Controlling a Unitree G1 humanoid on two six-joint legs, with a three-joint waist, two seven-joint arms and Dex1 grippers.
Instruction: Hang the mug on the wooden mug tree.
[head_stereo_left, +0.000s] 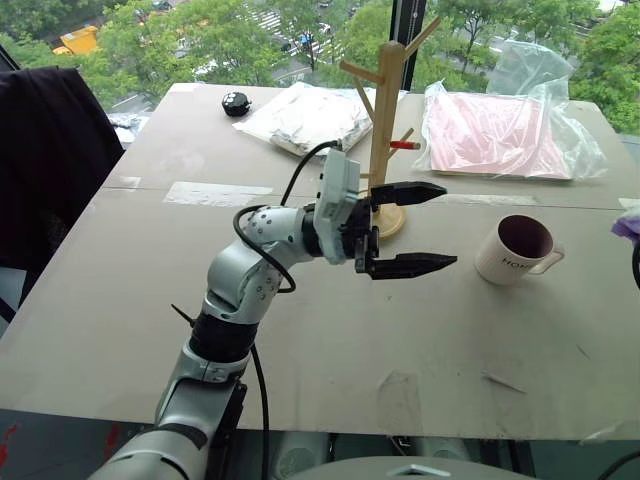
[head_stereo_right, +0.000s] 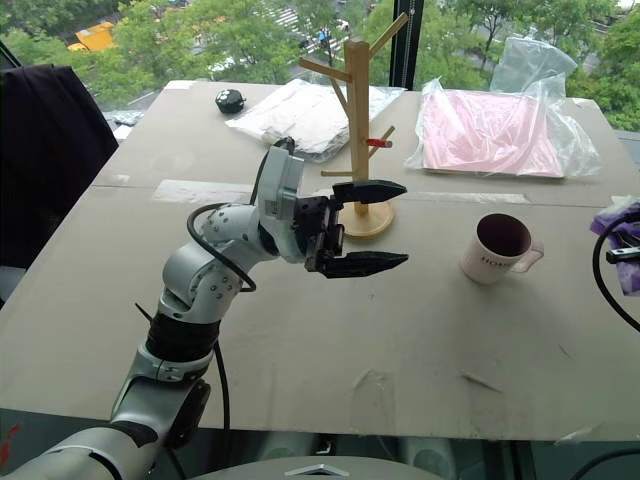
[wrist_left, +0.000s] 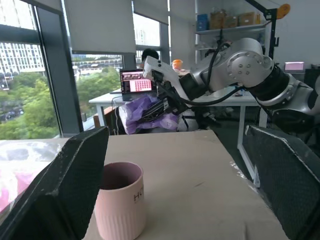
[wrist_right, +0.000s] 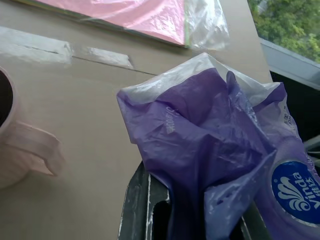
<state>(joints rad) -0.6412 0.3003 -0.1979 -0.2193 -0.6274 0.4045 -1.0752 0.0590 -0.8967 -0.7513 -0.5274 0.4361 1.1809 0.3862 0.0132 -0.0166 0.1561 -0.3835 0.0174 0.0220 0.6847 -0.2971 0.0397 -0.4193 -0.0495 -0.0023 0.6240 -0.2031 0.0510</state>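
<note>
The mug (head_stereo_left: 516, 249) stands upright on the surface (head_stereo_left: 330, 340), well to the right of the wooden mug tree (head_stereo_left: 385, 130), its handle turned to the right and its dark maroon inside open to the head camera. Nothing touches it. The left wrist view shows its side with small dark lettering, seen between the two black fingers (wrist_left: 65, 185) of that arm. The right wrist view catches its handle and part of its rim at the picture's edge.

The wooden mug tree stands on its round disc base, farther back, with a red-tipped peg pointing toward the mug. The left gripper (head_stereo_left: 412, 228) hangs above the surface in front of that base, pointing right toward the mug and well short of it, its fingers spread wide and empty.

The right gripper (wrist_right: 192, 212) is closed on a crumpled purple plastic bag (wrist_right: 210, 165) with a white-blue print; the head views show a scrap of purple at the right edge, while the left wrist view shows that arm holding the bag beyond the far end of the surface.

Behind lie a pink packet (head_stereo_left: 495, 135) in clear wrap, a white packet (head_stereo_left: 305, 115), and a small black object (head_stereo_left: 236, 103).
</note>
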